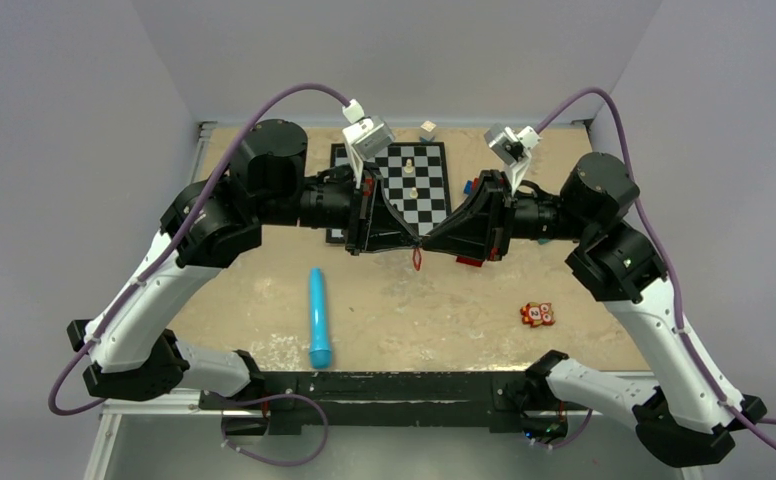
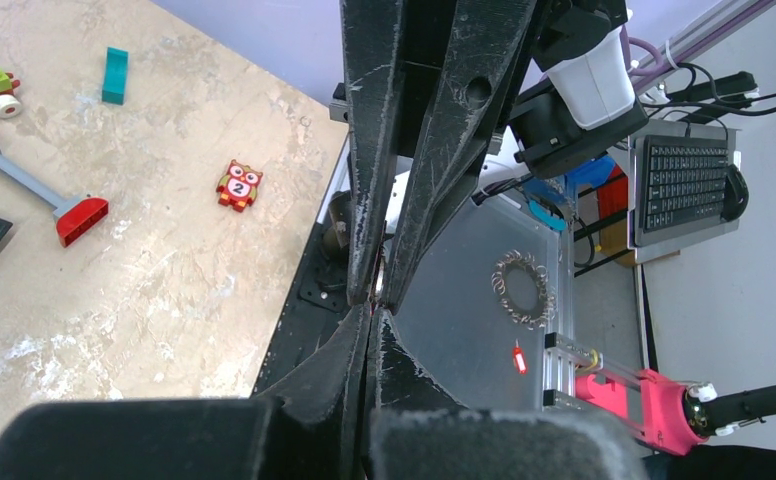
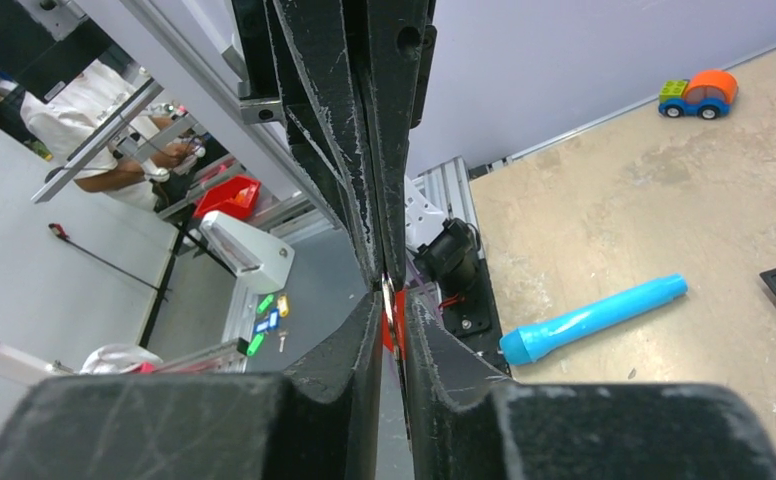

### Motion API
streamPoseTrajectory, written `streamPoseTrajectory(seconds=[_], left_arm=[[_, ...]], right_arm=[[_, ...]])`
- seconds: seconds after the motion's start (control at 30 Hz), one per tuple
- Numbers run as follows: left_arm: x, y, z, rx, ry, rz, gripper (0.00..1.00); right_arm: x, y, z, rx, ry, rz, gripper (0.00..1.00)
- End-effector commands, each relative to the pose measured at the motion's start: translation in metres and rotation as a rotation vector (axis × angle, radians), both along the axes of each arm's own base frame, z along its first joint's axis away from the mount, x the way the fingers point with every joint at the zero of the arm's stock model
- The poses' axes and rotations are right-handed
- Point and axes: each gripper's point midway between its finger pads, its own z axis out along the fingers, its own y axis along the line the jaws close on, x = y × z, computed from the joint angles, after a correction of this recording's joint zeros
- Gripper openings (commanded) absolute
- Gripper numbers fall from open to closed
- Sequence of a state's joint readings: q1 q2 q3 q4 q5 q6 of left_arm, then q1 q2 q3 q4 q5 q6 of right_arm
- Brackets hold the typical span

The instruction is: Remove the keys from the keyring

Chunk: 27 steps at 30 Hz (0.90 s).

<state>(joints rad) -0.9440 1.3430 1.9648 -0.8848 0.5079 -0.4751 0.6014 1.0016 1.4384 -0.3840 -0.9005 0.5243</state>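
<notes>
My left gripper (image 1: 411, 241) and right gripper (image 1: 430, 240) meet tip to tip above the middle of the table. The red keyring tag (image 1: 418, 261) hangs just below where they meet. In the right wrist view my right gripper (image 3: 392, 296) is shut on the red tag (image 3: 387, 326), with a thin silver metal piece beside it. In the left wrist view my left gripper (image 2: 372, 314) is shut, with a sliver of silver metal, seemingly the key (image 2: 378, 283), at its tips between the right gripper's fingers. Most of the key and ring is hidden by the fingers.
A blue cylinder (image 1: 318, 316) lies at the near left of the table. An orange square toy marked 2 (image 1: 536, 315) lies near right. A chessboard (image 1: 414, 180) with white pieces sits behind the grippers. A red block-headed toy (image 2: 81, 218) and a teal block (image 2: 115, 75) lie far right.
</notes>
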Motion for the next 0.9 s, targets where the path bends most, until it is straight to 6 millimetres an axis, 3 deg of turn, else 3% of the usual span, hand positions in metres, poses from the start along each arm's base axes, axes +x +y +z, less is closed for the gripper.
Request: streamPoseTrajectory(seconds=[0.0, 0.17, 0.4, 0.43, 0.57, 0.67, 0.73, 0.87], left_arm=[[0.001, 0.000, 0.004, -0.013, -0.033, -0.003, 0.00], [0.002, -0.001, 0.003, -0.009, -0.034, -0.006, 0.00], [0.007, -0.001, 0.003, 0.001, -0.038, 0.022, 0.00], [0.007, 0.001, 0.004, 0.001, -0.043, 0.026, 0.05], [0.011, 0.013, 0.006, 0.037, -0.111, 0.050, 0.46], [0.012, 0.026, 0.010, 0.069, -0.172, 0.057, 0.59], [0.012, 0.032, 0.013, 0.083, -0.207, 0.058, 0.59], [0.011, 0.037, 0.015, 0.091, -0.255, 0.033, 0.44]], right_arm=[[-0.004, 0.001, 0.010, 0.026, -0.038, 0.025, 0.13], [-0.003, 0.002, 0.007, 0.024, -0.030, 0.029, 0.00], [-0.001, 0.002, 0.006, 0.026, -0.026, 0.020, 0.00], [-0.001, 0.002, 0.006, 0.025, -0.024, 0.017, 0.00], [0.001, 0.001, 0.002, 0.005, -0.012, -0.002, 0.00], [0.001, 0.000, -0.002, -0.008, -0.004, -0.008, 0.00], [0.000, -0.001, -0.005, -0.015, 0.003, -0.009, 0.00], [-0.003, -0.003, -0.004, -0.017, 0.003, -0.007, 0.00]])
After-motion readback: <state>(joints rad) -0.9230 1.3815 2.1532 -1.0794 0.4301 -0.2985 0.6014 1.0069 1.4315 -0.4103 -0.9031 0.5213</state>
